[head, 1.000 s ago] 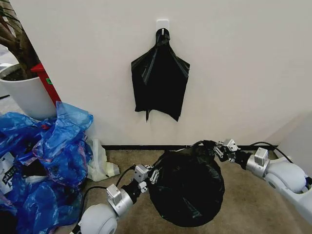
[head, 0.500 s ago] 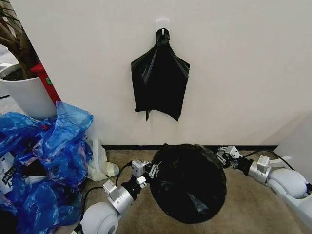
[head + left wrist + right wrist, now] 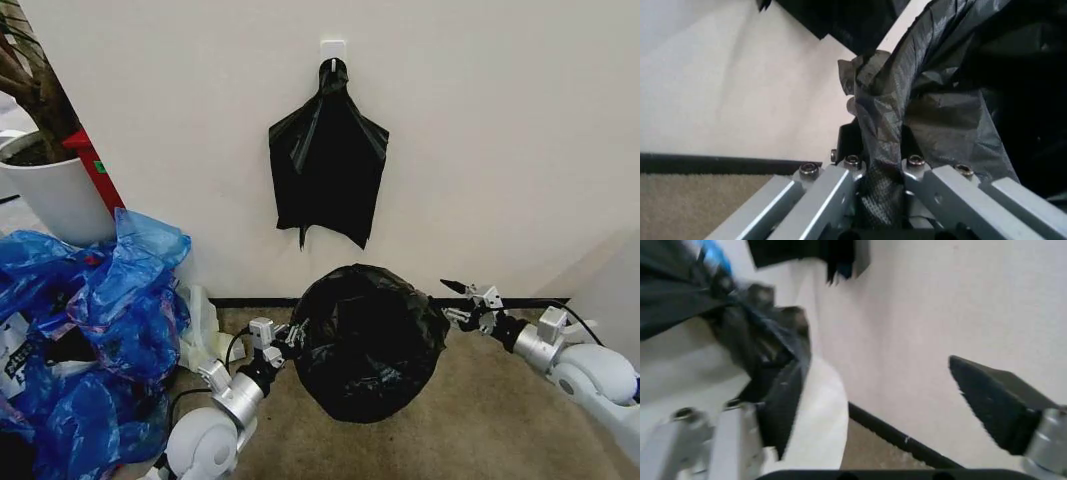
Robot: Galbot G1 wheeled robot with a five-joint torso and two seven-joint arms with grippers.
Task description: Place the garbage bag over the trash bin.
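The glossy black garbage bag (image 3: 365, 340) bulges on the carpet by the wall, hiding the trash bin in the head view. My left gripper (image 3: 287, 338) is at the bag's left edge, shut on a fold of the film (image 3: 881, 195). My right gripper (image 3: 452, 300) is just off the bag's right side, open, with its fingers (image 3: 993, 400) spread wide and nothing between them. In the right wrist view a bunched edge of the bag (image 3: 763, 340) lies against one finger, with the bin's white curved wall (image 3: 823, 415) beside it.
A flat black bag (image 3: 328, 165) hangs from a wall hook above. A heap of blue plastic bags (image 3: 90, 320) fills the left floor, with a white plant pot (image 3: 50, 195) and a red object (image 3: 95, 170) behind it. A pale bag (image 3: 205, 335) lies by the baseboard.
The bag has shifted toward the wall and left, carried by my left gripper. My right gripper has let go of the bag's right edge and opened.
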